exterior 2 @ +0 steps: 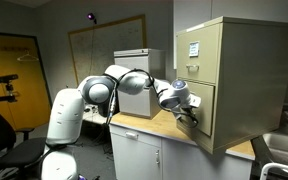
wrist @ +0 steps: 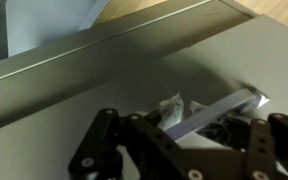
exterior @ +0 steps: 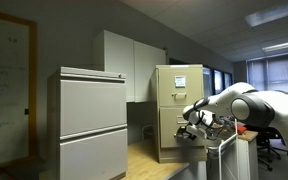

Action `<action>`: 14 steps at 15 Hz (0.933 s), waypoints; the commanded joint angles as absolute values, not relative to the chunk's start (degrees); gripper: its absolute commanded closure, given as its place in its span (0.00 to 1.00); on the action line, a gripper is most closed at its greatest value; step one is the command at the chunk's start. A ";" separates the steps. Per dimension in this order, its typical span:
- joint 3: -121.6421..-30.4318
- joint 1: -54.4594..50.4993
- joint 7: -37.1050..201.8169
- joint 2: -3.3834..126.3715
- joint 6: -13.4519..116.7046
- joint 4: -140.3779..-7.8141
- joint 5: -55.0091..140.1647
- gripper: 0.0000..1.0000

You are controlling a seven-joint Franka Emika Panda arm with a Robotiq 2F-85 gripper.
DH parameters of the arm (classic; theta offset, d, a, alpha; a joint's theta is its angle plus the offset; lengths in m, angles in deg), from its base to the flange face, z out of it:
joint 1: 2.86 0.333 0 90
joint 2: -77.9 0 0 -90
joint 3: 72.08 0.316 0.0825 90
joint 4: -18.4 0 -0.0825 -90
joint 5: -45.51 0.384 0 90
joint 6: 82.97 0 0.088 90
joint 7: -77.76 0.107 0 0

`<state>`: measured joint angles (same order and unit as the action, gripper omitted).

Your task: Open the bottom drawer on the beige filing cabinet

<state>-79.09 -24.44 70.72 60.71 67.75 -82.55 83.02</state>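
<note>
The beige filing cabinet (exterior: 179, 100) (exterior 2: 249, 60) stands on a wooden counter (exterior 2: 149, 127), with white papers on its upper front. My gripper (exterior: 192, 128) (exterior 2: 191, 116) is at the front of the bottom drawer (exterior: 170, 130) (exterior 2: 208, 108). In the wrist view the drawer's metal handle (wrist: 224, 106) runs as a slanted bar between the fingers of the gripper (wrist: 189, 118), which is shut on it. The drawer front (wrist: 104, 85) fills most of that view. The drawer is still closed.
A wider pale-grey two-panel cabinet (exterior: 92, 120) stands on the same counter (exterior: 154, 160), close beside the beige one. White wall cupboards (exterior: 134, 60) hang behind. A whiteboard (exterior 2: 104, 45) hangs on the back wall, and a metal basin rim (exterior 2: 282, 148) sits beside the cabinet.
</note>
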 commanded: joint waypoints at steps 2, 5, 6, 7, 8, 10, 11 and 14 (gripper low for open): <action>-76.35 -25.96 59.88 68.93 64.29 -96.66 91.06 0.95; -76.60 -26.20 56.41 72.11 63.47 -101.24 95.41 0.95; -76.75 -26.18 55.49 73.26 63.28 -102.86 96.40 0.95; -76.97 -26.08 54.86 74.42 63.06 -104.55 97.17 0.95; -79.45 -23.84 54.75 75.63 62.42 -106.14 97.86 0.95; -80.62 -22.82 54.26 78.32 61.84 -109.59 98.68 0.95; -81.22 -22.23 54.33 79.71 61.73 -111.32 98.67 0.95; -82.73 -20.36 54.01 84.18 62.45 -116.60 99.03 0.95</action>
<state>-80.85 -22.82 56.28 78.86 63.64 -105.76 98.83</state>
